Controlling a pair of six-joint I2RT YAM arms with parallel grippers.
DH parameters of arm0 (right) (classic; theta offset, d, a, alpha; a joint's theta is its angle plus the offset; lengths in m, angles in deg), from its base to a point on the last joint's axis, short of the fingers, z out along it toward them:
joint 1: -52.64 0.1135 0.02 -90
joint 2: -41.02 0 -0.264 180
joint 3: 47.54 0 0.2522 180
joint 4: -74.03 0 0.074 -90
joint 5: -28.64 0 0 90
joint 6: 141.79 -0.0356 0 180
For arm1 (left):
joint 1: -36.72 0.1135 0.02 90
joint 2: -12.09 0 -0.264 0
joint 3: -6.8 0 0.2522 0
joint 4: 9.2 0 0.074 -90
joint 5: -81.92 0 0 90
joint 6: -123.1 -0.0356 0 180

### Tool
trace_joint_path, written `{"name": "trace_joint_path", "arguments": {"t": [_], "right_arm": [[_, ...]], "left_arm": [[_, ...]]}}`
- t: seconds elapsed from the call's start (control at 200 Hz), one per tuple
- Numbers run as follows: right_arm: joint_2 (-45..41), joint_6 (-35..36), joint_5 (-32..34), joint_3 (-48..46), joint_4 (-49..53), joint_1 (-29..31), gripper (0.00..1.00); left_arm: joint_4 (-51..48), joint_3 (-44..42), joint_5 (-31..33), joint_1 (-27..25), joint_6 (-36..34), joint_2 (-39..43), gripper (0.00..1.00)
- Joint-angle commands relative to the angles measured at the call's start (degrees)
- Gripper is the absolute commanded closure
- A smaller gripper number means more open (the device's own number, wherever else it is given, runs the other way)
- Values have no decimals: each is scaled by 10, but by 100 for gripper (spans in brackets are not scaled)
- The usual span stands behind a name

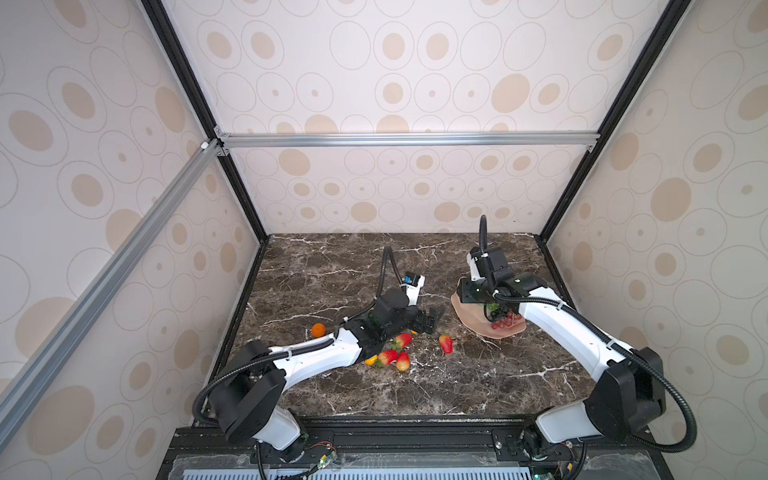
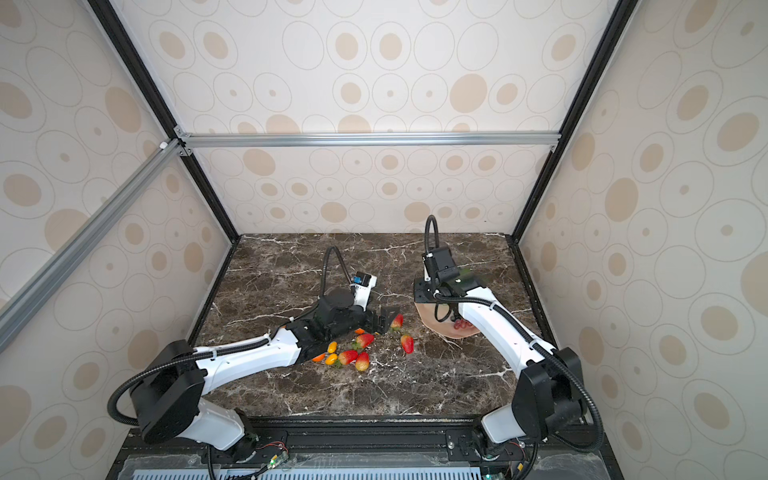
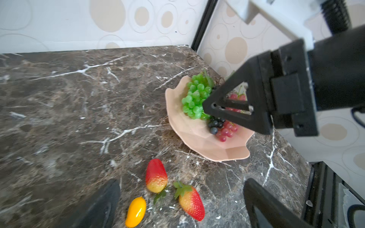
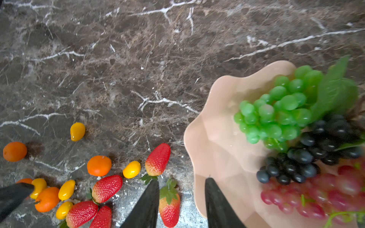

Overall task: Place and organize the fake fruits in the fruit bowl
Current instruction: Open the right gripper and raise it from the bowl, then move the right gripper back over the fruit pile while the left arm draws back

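Gaping wide, the left gripper [image 3: 180, 180] faces two strawberries [image 3: 156, 175]; the right gripper [image 4: 182, 179], half-open and empty, overhangs the fruit bowl [image 4: 217, 138].

my left arm [image 1: 316, 353] lies low, stretched forward toward the middle | my left gripper [image 1: 431, 321] points toward my right side, jaws spread wide, empty | my right arm [image 1: 552, 320] reaches forward, wrist bent down | my right gripper [image 4: 182, 180] jaws partly apart, nothing between them

Top views look down from high; close wrist views share the fruit bowl [image 3: 189, 138].
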Motion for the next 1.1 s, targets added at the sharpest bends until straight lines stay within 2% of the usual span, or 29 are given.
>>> {"name": "trace_joint_path", "arguments": {"t": [0.0,0.225,0.565,0.805,1.095], "right_arm": [[16,-9,7,20,-5,28,59],[61,4,1,37,-14,82,59],[159,29,-30,102,-11,152,57],[208,38,-69,130,-13,173,56],[254,49,-107,165,4,181,52]], "left_arm": [[10,-28,16,26,18,46,2],[-5,-89,5,73,35,119,2],[-18,-151,-20,134,64,186,2],[-53,-181,-19,175,79,225,2],[-62,-208,-58,229,89,248,2]]}}
